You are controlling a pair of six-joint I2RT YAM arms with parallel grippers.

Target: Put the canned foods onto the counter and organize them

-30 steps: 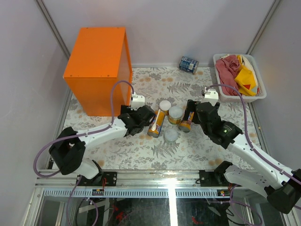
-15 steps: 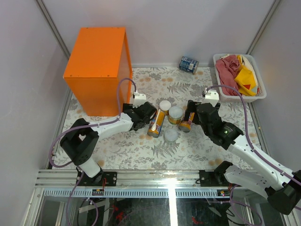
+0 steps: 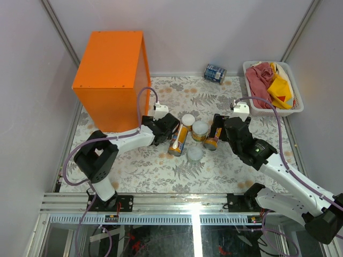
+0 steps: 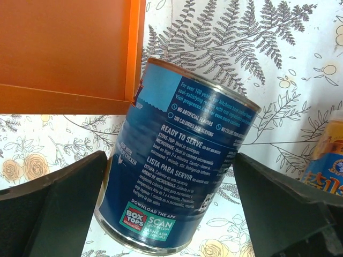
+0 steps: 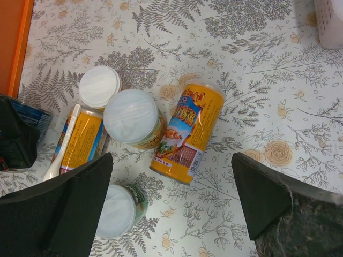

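Note:
In the left wrist view a blue-labelled can (image 4: 177, 160) lies on the patterned mat between my left gripper's (image 4: 171, 214) open fingers (image 4: 53, 209), right beside the orange counter (image 4: 69, 48). From above the left gripper (image 3: 162, 127) hides that can, near the corner of the counter (image 3: 112, 69). My right gripper (image 5: 171, 203) hangs open over a yellow can lying down (image 5: 187, 131), a pale-lidded can (image 5: 134, 118), a second yellow can (image 5: 80, 142) and a short can (image 5: 118, 209). Another blue can (image 3: 215, 73) lies at the back.
A white basket (image 3: 293, 107) with red and yellow cloths sits at the back right. The cluster of cans (image 3: 193, 136) lies between the two grippers. Grey walls enclose the mat on three sides.
My left arm has folded in and its gripper has moved a little down and right, near the counter's corner. The right arm and the cans have hardly moved.

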